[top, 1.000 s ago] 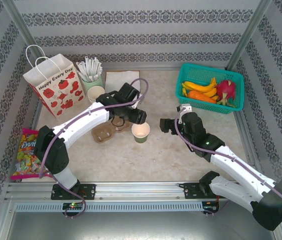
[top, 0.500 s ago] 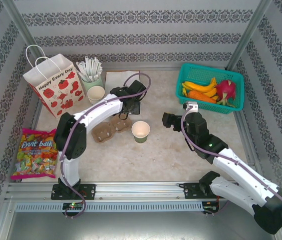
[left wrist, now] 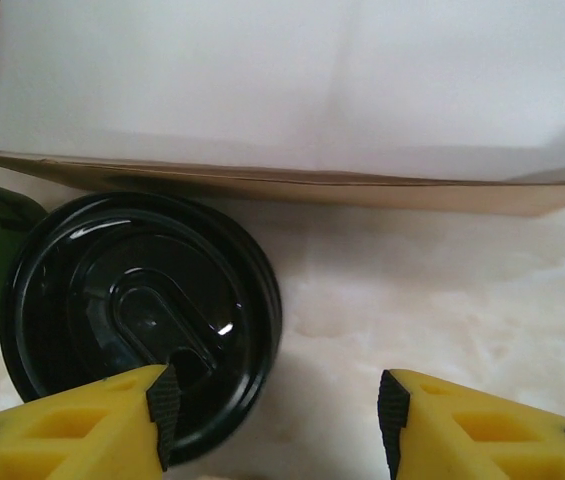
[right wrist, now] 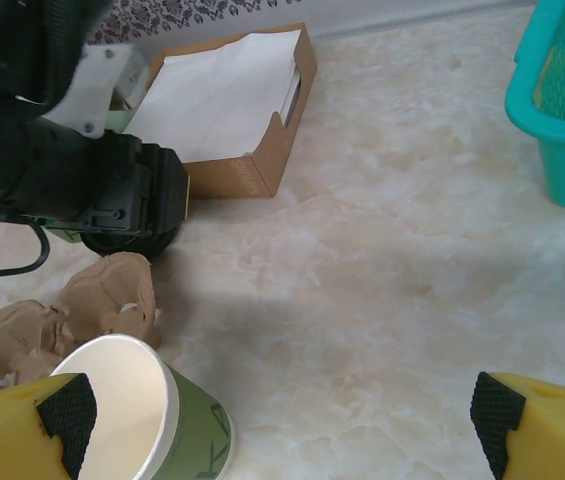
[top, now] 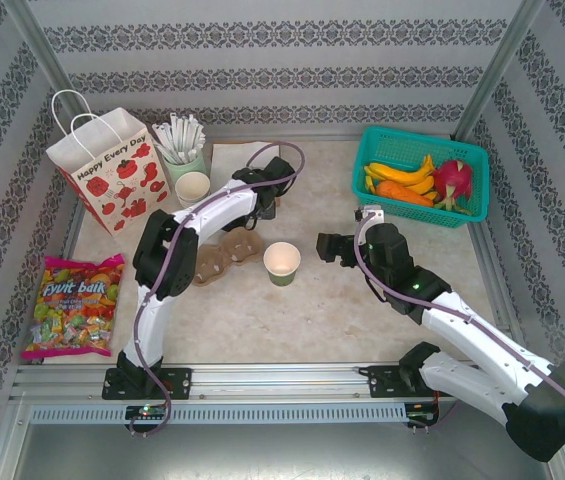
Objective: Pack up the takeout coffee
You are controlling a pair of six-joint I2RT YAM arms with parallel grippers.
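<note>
Olive-green paper cup [top: 282, 263] upright, unlidded; round black lid [left wrist: 142, 320] flat nearby, apart.

We see a pale marbled tabletop [top: 312, 300], white red-printed paper bag [top: 107, 175] far left, bright candy packet [top: 70, 305] near left, open olive-green paper cup [top: 282, 264] and brown pulp cup carrier [top: 224, 255] mid-table, round black plastic lid [left wrist: 140, 318] farther back, teal plastic basket [top: 407, 213] far right.

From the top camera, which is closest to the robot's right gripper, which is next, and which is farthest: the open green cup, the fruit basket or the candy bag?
Starting from the right gripper:
1. open green cup, just to the gripper's left.
2. fruit basket, at the back right.
3. candy bag, way over at the table's left edge.
</note>
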